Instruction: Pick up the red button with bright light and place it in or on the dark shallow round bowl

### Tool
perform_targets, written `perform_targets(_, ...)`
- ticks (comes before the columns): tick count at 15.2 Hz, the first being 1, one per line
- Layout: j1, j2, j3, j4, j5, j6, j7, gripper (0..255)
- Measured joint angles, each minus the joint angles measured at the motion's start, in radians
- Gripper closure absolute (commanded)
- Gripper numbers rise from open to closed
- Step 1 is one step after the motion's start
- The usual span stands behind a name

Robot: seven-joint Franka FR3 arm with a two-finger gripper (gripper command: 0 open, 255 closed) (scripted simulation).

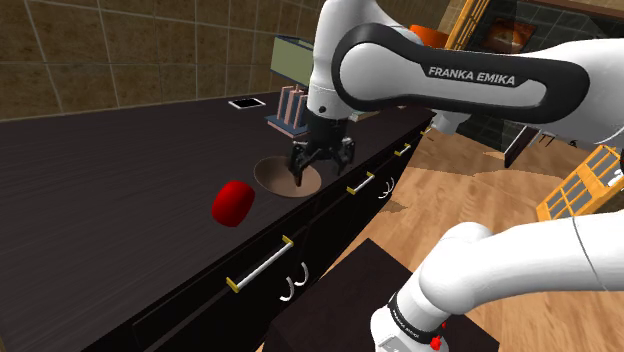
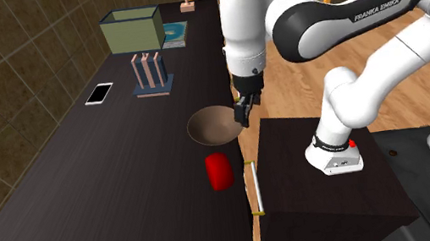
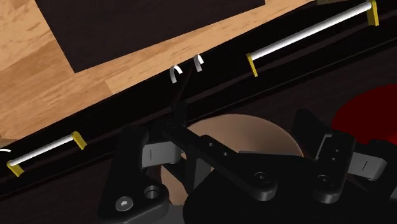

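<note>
The claw (image 1: 320, 165) hangs spread and empty. Directly beneath it sits the shallow brown bowl (image 1: 278, 181). The red button (image 1: 232, 203) lies nearby on the dark tabletop (image 1: 120, 180), untouched.

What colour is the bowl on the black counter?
The bowl is brown. The second exterior view shows it best.

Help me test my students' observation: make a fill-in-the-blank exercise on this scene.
1. The gripper hangs over the round brown ____.
2. Its fingers are ____, gripping nothing.
3. The button on the counter is coloured ____.
Missing words: bowl; open; red.
</note>
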Motion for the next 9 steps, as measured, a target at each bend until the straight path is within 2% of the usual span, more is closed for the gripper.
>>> perform_targets(5, -0.04, 0.141, 0.136, 0.096, 0.013, 0.089, 0.242, 0)
perform_targets(9, -0.081, 0.27, 0.242, 0.206, -0.022, 0.135, 0.449, 0)
